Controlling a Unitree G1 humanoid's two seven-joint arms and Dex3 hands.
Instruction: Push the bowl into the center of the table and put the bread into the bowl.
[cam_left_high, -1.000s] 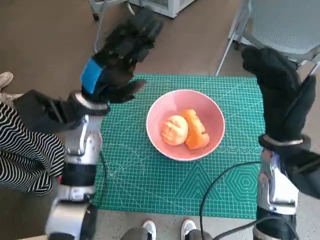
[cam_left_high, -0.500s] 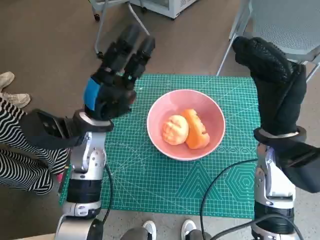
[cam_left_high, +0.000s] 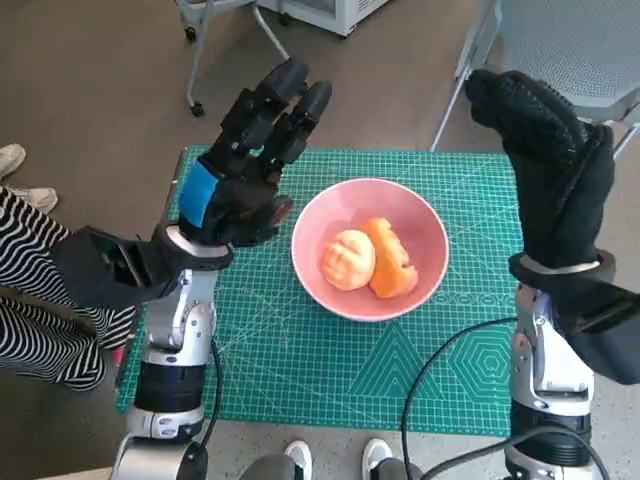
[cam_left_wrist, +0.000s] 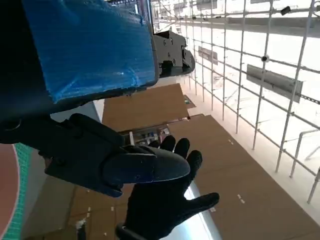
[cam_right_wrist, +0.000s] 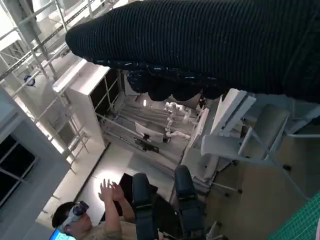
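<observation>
The round pink bowl sits on the green cutting mat that covers the surface, close to the middle of it. Inside the bowl lie two pieces of bread, touching each other: a pale round bread roll and a longer orange bread roll. The orange one has its long side pointing away from the robot and a bit to the left.

The left robot hand is black with blue tape on its back. It is lifted above the far left part of the mat, fingers spread apart, holding nothing. The bowl lies to the right of it and a little nearer to the robot. The right robot hand, in its black knitted glove, is lifted over the right edge of the surface, fingers raised and empty. The bowl lies to the left of it. The left robot hand looks a bit nearer to the bowl than the right one, but neither touches it.

Count: one bowl, two breads, two robot hands. The job looks just about done, since the bread is already in the bowl
</observation>
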